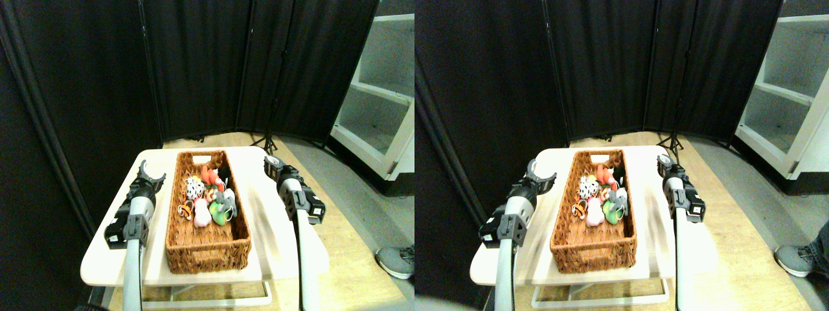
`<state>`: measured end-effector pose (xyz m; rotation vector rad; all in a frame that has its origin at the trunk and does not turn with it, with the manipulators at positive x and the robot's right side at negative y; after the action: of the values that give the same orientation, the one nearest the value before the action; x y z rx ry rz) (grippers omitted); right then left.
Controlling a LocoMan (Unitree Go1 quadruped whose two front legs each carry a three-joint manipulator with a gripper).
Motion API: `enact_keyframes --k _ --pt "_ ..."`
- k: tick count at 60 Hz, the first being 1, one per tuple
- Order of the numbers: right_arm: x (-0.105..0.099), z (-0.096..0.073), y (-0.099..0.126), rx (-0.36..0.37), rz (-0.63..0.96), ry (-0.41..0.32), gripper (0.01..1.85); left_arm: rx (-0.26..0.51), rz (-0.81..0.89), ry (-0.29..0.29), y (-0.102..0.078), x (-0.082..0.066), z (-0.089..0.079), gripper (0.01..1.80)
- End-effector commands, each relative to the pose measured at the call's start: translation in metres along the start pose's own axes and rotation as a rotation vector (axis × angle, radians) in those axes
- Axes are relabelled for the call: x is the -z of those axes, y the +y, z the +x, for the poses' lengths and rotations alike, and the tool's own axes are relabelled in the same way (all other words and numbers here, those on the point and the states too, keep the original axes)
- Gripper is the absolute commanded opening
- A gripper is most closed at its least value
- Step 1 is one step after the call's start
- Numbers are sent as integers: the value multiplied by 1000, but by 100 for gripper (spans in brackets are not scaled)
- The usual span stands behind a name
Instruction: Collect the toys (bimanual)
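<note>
All the toys (pixel 206 194) I can see lie heaped mid-basket (pixel 207 249), none out on the table (pixel 259 259). My left gripper (pixel 152 170), at the basket's 9 o'clock, is spread wide and empty; my right gripper (pixel 271 163), toward 2 o'clock, I cannot tell. I'd judge collecting is nearly finished, so I should hold both arms outside the rim and not jolt the wicker.

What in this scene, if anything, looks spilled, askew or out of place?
Nothing stands out. The toys lie bunched inside the wicker basket, which sits flat on the pale table; none has spilled onto the tabletop.
</note>
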<state>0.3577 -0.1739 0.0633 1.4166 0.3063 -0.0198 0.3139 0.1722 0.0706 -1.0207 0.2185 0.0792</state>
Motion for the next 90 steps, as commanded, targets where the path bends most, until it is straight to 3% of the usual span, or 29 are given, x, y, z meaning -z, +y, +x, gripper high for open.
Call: enact_keyframes --k 1,11,20,24,35,55,59,63,65,68,71,74,76,79,84,90 --pt "-3 2 -2 -17 -44 -40 1 26 23 -51 5 -9 -5 36" --pt "-9 3 -4 -35 -48 -35 1 35 16 -120 24 -18 -10 20" --pt "-9 3 -3 -44 -85 -51 1 48 44 -146 39 -22 -11 8" --pt "-9 3 -5 -44 -89 -57 1 34 39 -183 44 -19 -10 8" --pt "-10 4 -8 -45 -71 -37 1 22 34 -220 53 -11 -11 9" --pt "-10 1 -6 -57 -56 -30 1 21 25 -216 50 -4 -8 17" --pt "-10 0 -6 -53 -49 -39 1 20 38 -201 49 -5 -9 29" --pt "-10 -1 -5 -59 -59 -29 1 -16 58 -188 48 -5 -9 66" --pt "-10 -1 -5 -59 -56 -27 1 -24 66 -187 48 -5 -9 72" --pt "-9 -2 -5 -63 -57 -29 1 -46 141 -170 49 -6 -9 115" --pt "-8 -3 -4 -61 -46 -30 1 -48 183 -158 50 -7 -9 146" --pt "-8 -3 -4 -62 -28 -24 1 -50 179 -183 51 -7 -9 164" --pt "-8 -4 -4 -62 -25 -22 1 -42 174 -184 51 -7 -8 164" --pt "-8 -4 -3 -68 -15 -12 1 2 198 -257 49 -5 -8 141" --pt "-7 -6 -2 -78 -92 -19 1 13 282 -304 47 -5 -7 114" --pt "-6 -7 -2 -70 -46 -13 1 26 277 -300 45 -5 -6 103"
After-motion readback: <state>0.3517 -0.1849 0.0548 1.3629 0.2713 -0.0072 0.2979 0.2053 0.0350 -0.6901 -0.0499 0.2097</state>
